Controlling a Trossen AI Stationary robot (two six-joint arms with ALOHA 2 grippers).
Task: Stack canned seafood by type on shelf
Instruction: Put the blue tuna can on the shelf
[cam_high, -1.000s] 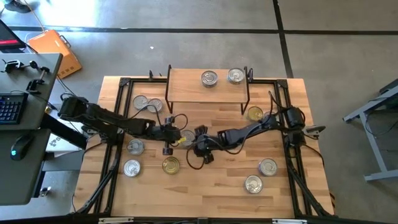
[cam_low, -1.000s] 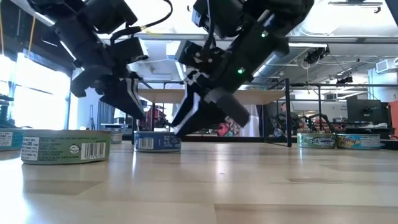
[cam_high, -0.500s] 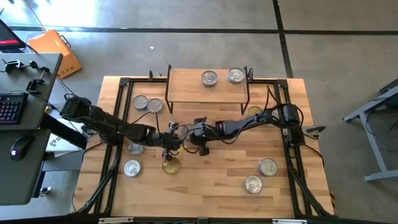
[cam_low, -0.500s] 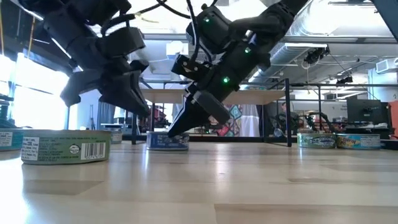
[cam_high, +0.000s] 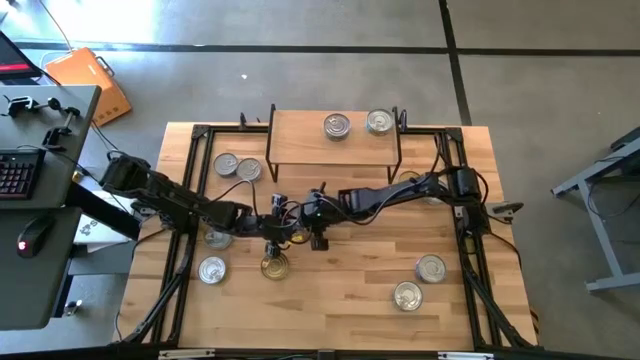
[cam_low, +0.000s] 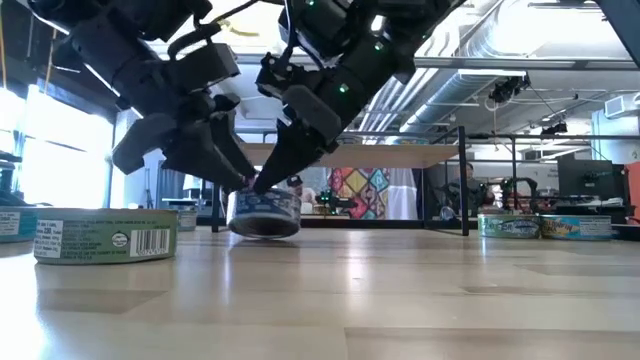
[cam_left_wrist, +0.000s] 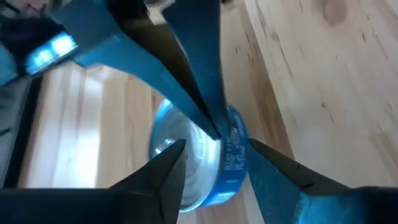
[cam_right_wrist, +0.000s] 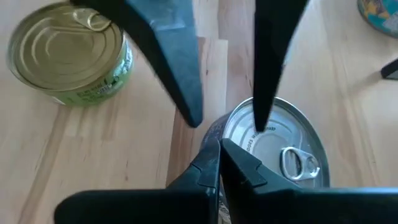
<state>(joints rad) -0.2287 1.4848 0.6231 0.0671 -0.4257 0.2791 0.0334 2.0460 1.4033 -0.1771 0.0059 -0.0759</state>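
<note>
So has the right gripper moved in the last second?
Yes. In the overhead view the right gripper has pulled back toward the shelf, away from the gold tin.

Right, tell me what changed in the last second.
The right gripper swung toward the left gripper and pinched the blue-labelled tin, which slid sideways and now looks tilted. The shelf and the other tins stayed put.
</note>
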